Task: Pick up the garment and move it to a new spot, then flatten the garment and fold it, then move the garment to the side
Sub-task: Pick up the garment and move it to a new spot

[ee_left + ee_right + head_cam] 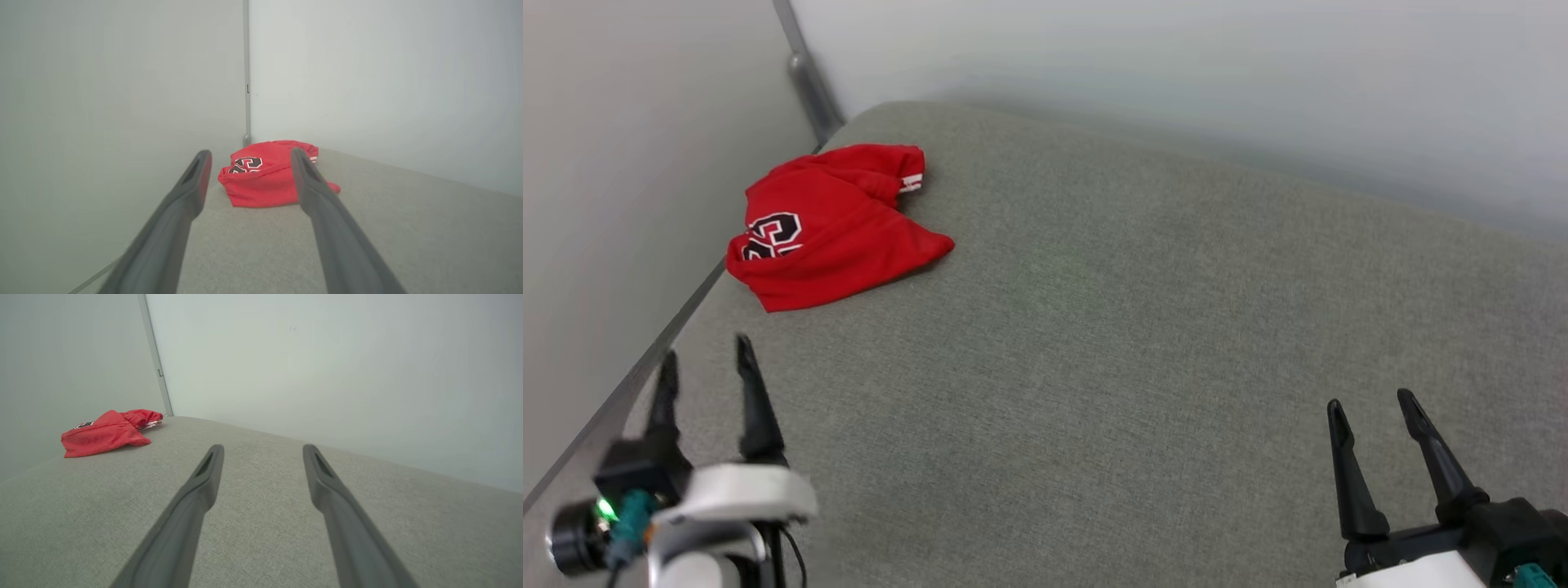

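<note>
The garment (829, 224) is a red shirt lying bunched at the far left corner of the grey cushioned surface (1111, 343), with black-and-white numerals on top and a strip of white-and-red trim at its back edge. My left gripper (707, 363) stands open at the lower left, a short way in front of the garment (261, 179), with nothing between its fingers. My right gripper (1372, 404) is open at the lower right, far from the garment (108, 433), and holds nothing.
Pale walls (621, 163) close in the surface on the left and at the back, meeting at a grey corner post (809, 77). The garment lies close to the left wall. The grey surface spreads wide between the two grippers and to the right.
</note>
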{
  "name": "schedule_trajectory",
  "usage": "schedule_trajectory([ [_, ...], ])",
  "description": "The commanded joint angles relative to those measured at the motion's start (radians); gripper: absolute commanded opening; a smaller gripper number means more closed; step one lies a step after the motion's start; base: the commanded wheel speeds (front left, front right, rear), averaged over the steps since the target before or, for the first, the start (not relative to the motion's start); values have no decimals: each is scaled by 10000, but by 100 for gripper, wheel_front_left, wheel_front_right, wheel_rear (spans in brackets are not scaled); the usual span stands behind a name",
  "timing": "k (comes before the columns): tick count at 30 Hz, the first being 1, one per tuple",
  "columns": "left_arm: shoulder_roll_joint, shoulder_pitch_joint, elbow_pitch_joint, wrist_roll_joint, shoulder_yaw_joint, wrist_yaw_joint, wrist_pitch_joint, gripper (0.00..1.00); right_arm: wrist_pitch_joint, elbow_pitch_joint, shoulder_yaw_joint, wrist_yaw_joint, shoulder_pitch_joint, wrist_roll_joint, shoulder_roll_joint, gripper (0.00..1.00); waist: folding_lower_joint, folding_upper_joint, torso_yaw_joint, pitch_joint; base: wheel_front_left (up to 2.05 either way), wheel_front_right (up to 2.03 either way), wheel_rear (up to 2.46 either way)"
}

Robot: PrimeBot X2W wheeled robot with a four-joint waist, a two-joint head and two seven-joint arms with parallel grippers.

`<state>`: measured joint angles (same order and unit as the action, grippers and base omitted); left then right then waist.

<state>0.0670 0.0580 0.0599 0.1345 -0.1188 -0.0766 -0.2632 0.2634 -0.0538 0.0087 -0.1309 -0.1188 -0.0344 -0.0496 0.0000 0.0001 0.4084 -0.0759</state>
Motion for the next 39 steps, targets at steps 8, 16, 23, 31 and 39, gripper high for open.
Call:
schedule_trajectory([
  [8,561,2908,607,438,-1427,796,-24,100,21,-436,-219,3,921,651,-12,100,0,-1,-649,-1701,0,0,0],
  [16,1781,5519,1289,583,-2377,1547,-24,100,21,-1035,-456,3,1377,1221,-12,100,0,-1,-1110,-3264,0,0,0],
  [23,3230,7219,3260,901,-2509,1897,329,100,21,-1694,-715,3,1730,1540,-12,100,0,-1,-1387,-4337,0,0,0],
  [31,4560,9054,5913,1968,-1325,2048,2309,100,21,-2387,-836,3,1778,1918,-12,100,0,-1,-1403,-5052,0,0,0],
  [39,5645,9540,6699,5337,1489,2051,5994,100,21,-3051,-784,3,1858,2219,-148,100,0,-1,-1434,-5738,0,0,0],
])
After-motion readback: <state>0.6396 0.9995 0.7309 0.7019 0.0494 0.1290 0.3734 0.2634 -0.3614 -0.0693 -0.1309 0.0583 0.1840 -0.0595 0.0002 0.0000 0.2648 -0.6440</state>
